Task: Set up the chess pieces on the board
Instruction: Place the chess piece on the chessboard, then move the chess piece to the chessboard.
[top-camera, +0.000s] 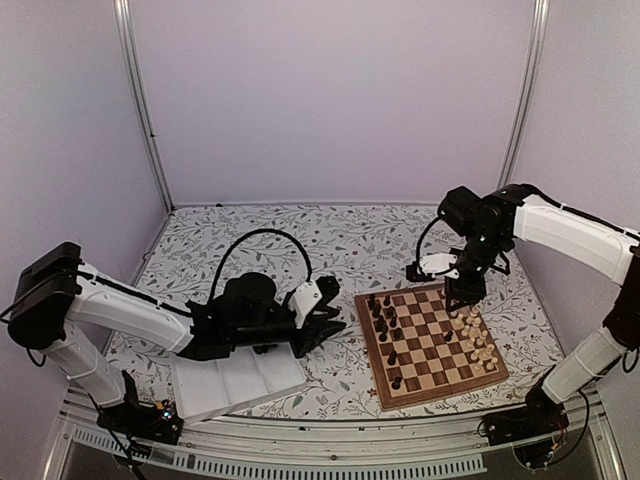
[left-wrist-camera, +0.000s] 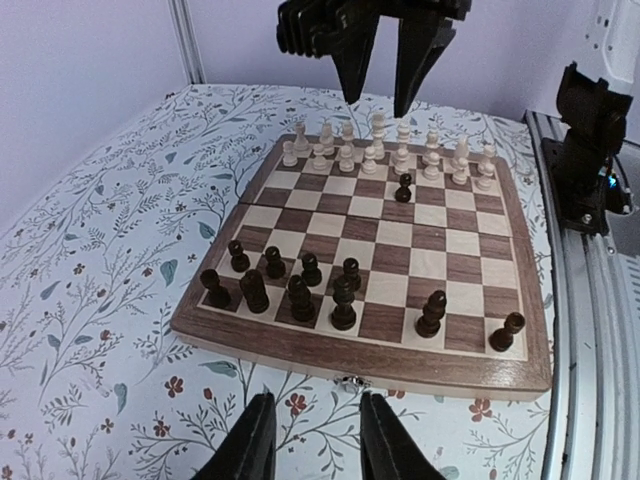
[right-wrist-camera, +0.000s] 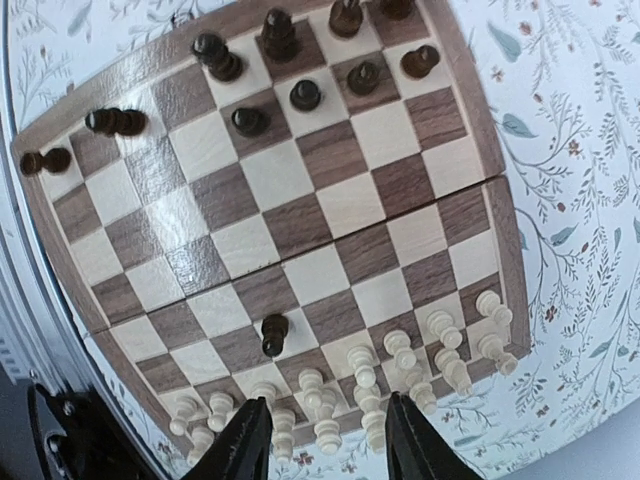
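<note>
The board (top-camera: 435, 345) carries pale chess pieces (left-wrist-camera: 346, 157) along one edge and dark chess pieces (left-wrist-camera: 343, 300) mostly opposite; we see the left pincer (left-wrist-camera: 320, 445) and right pincer (right-wrist-camera: 328, 440) apart, empty.

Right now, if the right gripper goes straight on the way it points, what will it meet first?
Probably the lone dark pawn or the board right by it, below the right gripper, though its height above them is unclear.
</note>
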